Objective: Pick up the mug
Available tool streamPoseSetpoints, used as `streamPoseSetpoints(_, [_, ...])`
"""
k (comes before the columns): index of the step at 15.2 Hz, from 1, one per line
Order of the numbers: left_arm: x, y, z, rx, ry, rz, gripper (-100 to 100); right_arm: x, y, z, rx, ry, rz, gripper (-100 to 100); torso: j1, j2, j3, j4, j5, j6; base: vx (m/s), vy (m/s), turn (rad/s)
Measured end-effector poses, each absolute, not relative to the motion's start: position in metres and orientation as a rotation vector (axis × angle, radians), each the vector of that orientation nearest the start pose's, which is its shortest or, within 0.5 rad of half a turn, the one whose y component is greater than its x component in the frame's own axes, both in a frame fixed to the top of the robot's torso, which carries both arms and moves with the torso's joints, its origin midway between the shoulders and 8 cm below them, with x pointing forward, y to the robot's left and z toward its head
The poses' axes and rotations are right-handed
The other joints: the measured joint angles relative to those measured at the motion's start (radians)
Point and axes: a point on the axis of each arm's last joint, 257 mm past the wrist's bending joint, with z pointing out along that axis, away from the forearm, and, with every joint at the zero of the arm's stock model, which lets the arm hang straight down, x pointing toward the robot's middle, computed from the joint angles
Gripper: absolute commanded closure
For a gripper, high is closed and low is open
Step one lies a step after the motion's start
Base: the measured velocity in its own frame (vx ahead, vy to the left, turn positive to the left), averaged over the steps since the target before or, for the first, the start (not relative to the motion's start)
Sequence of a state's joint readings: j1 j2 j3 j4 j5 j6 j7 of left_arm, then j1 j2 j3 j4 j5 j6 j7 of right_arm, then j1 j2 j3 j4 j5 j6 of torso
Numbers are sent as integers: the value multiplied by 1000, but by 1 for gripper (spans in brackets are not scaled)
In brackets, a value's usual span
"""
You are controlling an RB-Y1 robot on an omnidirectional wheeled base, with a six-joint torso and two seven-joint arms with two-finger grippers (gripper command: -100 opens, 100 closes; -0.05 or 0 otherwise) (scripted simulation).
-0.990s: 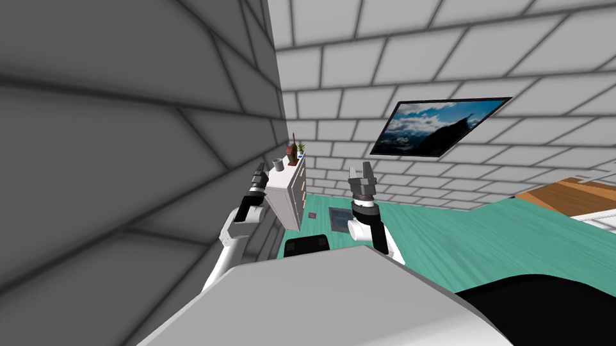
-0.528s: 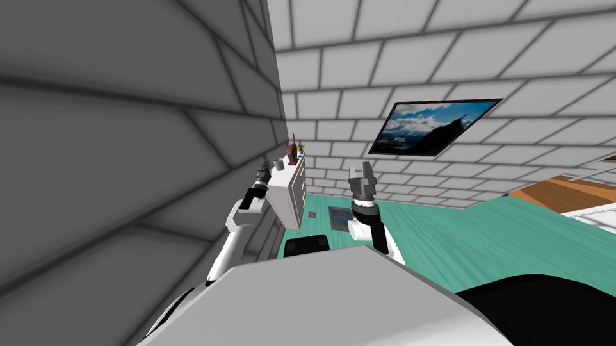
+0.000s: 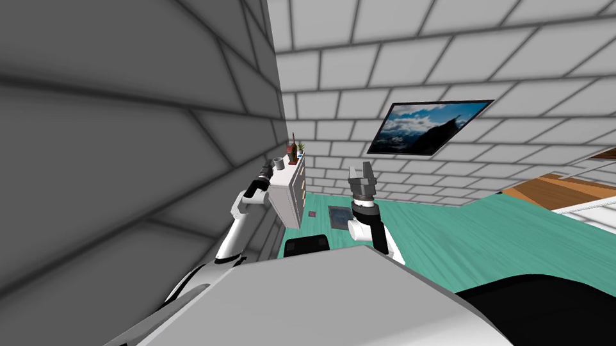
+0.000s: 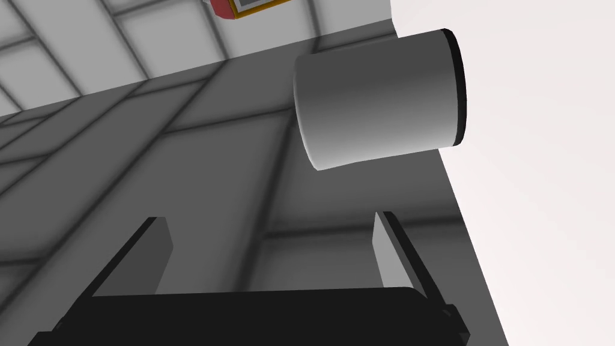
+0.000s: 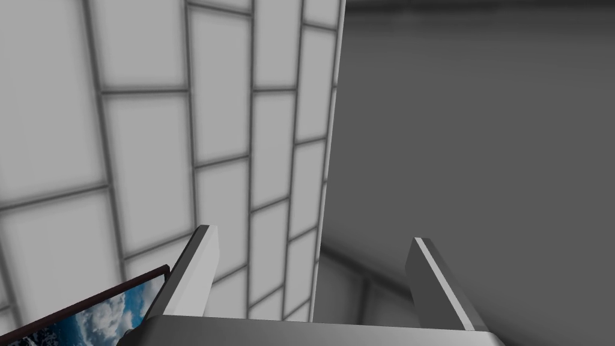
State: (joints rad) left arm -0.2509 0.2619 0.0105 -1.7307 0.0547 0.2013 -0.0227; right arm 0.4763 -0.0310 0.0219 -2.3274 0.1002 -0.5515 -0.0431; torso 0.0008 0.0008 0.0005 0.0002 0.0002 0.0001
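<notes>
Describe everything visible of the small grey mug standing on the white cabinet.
The plain grey cylindrical mug looks matte, with a thin dark band where it meets the white cabinet top. No handle shows. It stands upright near the cabinet's near end, beside the grey wall. Nothing else touches it; the open left gripper is just short of it.

grey cylindrical mug [image 4: 378,99], dark band at the end against the white dresser [image 4: 540,192] top, standing near its edge, beside grey wall [image 4: 180,156]
</notes>
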Motion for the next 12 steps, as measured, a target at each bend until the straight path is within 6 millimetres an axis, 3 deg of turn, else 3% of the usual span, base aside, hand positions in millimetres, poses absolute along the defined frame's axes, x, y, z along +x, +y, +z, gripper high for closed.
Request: streamPoseSetpoints(12, [655,247,-62,-1005,1337,-1078,-100,329,-249,60,493,605,1338,0,0,0,0,0,0,0,-19,16,-19])
